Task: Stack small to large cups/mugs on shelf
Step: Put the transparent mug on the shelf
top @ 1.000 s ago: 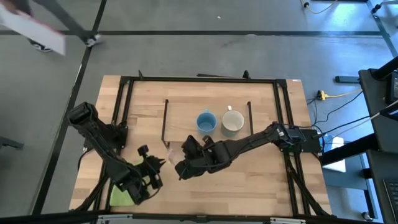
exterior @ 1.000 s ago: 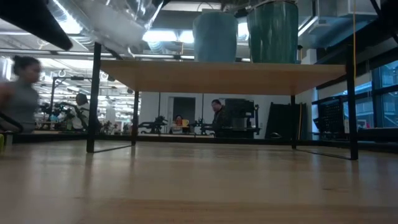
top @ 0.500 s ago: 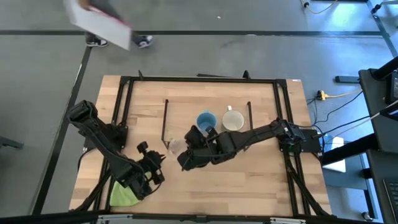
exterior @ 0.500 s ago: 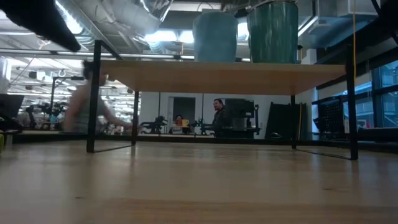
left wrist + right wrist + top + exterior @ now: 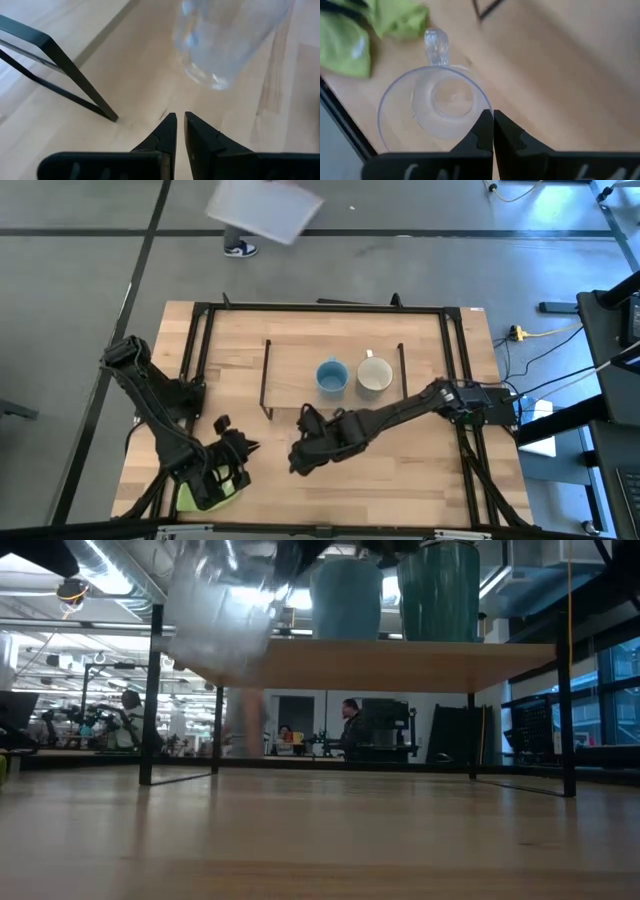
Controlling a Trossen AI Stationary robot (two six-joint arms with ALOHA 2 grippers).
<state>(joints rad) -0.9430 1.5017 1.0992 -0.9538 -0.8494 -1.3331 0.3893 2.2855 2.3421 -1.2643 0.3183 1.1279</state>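
Glass cup [image 5: 440, 107]: small, clear, round-mouthed, thick-based, with a stubby clear handle; held off the desk [image 5: 400, 470] by its rim, which passes between the closed tips of the right pincer [image 5: 493, 116]; in the low view it hangs blurred in the air in front of the shelf board's left end. Light-blue mug [image 5: 331, 376]: glazed, cylindrical, upright on the shelf [image 5: 300, 355]. Dark-green mug with cream-white inside [image 5: 374, 374]: slightly wider, small handle at its far side, upright just beside the blue one, on its right in the high view. Shelf: low rectangular board of pale wood on thin black wire legs, standing at the middle of the desk towards the far edge. Left pincer [image 5: 180, 116]: dark tapered fingers drawn almost together with a thin slit between them, holding nothing, near the front-left of the desk and pointed at the raised glass. Green cloth [image 5: 205, 492]: soft, crumpled, bright lime, at the front-left corner under the left arm. Desk: light wood planking with visible grain, matte, bordered by a black metal frame. Room: grey floor marked with dark lines; a person [image 5: 240, 248] passes beyond the far edge, only a shoe and a pale flat sheet showing; the low view shows an open workshop with ceiling ducts, strip lights and people in the distance.
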